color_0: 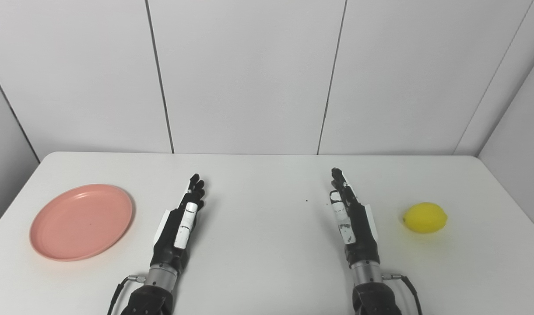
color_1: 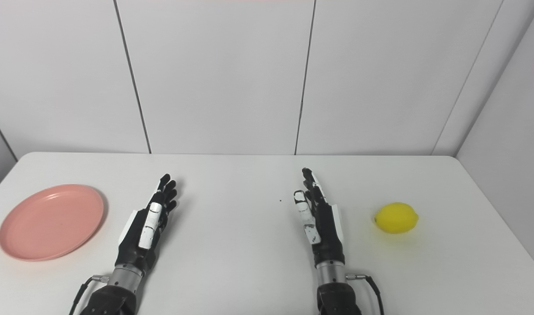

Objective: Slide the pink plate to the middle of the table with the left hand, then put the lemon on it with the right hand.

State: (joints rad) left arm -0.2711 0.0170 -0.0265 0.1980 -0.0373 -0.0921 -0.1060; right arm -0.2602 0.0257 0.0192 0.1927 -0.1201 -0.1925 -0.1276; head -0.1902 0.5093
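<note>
An empty pink plate lies flat on the white table at the left. A yellow lemon rests on the table at the right. My left hand is open, fingers stretched forward, a little to the right of the plate and not touching it. My right hand is open, fingers stretched forward, a little to the left of the lemon and apart from it. Both hands hold nothing. The plate, the lemon and both hands also show in the right eye view.
White wall panels rise right behind the table's far edge, and a side wall closes the right. A tiny dark speck lies on the table between my hands.
</note>
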